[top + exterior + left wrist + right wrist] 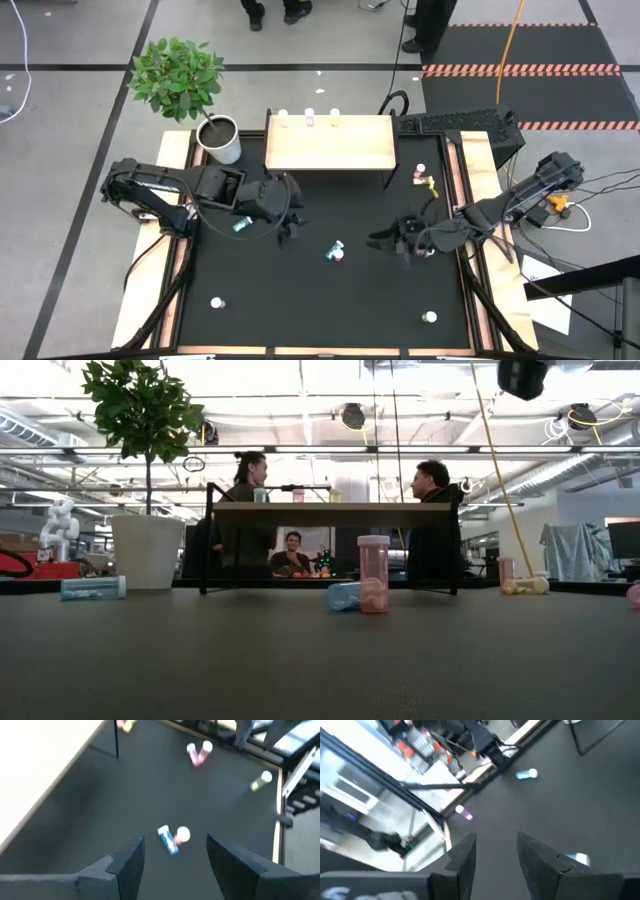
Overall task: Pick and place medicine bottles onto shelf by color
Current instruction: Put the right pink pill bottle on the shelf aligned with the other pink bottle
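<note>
matte black table [300, 300], smooth wooden shelf [328, 145], tiny cylindrical bottles [336, 251]

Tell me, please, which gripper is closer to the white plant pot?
The left. The left gripper hovers over the mat just in front of the white plant pot, toward the table's middle. The right gripper is across the table, beyond the shelf, far from it.

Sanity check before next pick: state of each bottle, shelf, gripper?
Left gripper: open, empty.
Right gripper: open, empty.
Shelf: three bottles along back edge.
Centre pink bottle: upright.
Centre blue bottle: on its side.
Left blue bottle: on its side.
</note>
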